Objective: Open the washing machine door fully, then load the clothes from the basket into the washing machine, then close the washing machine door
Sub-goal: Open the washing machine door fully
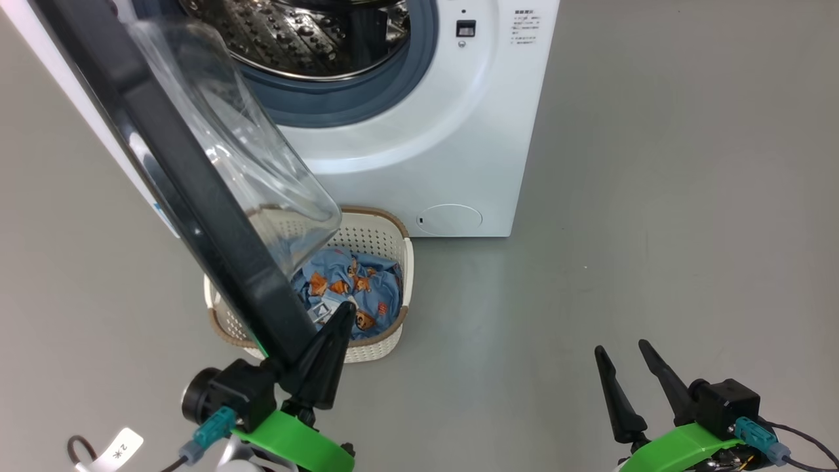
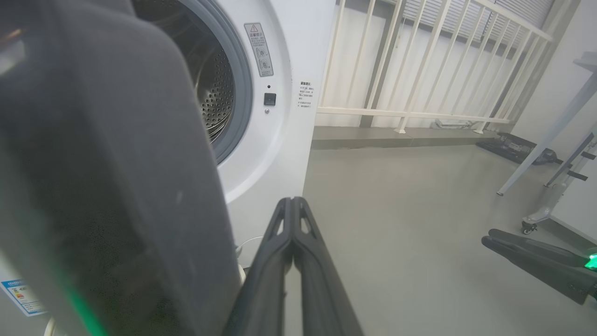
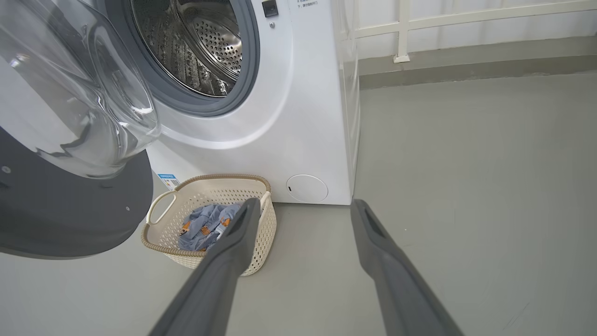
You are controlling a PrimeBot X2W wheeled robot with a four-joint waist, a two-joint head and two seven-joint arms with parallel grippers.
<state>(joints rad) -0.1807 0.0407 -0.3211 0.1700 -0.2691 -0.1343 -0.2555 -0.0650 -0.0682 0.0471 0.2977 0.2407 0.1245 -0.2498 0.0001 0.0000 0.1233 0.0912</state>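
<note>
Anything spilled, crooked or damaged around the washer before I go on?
Nothing looks spilled or damaged. The clothes all lie inside the basket. The only snag is that, in the head view, the open washing machine door hides the basket's left side.

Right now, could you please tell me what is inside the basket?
Bear-print blue clothes lie in the basket. Anything beneath is covered; in the head view the washing machine door hides its left side.
</note>
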